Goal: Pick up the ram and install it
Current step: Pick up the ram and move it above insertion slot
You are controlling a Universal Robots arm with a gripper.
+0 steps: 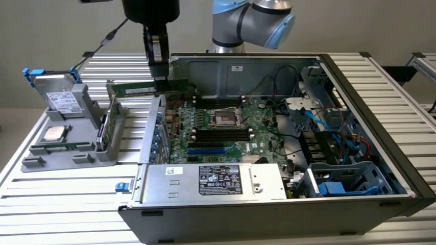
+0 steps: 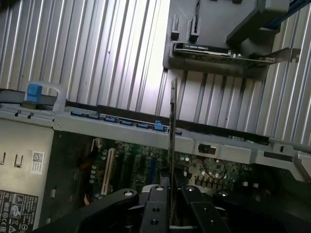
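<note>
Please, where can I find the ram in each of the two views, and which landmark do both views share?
Exterior view: the ram hangs level in the gripper, over the case wall on the exterior view's left.
Wrist view: the ram is edge-on, a thin strip reaching out from the gripper across the case's edge.
Shared landmark: the blue clip beside the power supply.

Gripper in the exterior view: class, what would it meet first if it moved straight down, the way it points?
Probably the case's metal wall: the ram clamped in the gripper crosses above it, with the motherboard just beyond. Depth is unclear.
</note>
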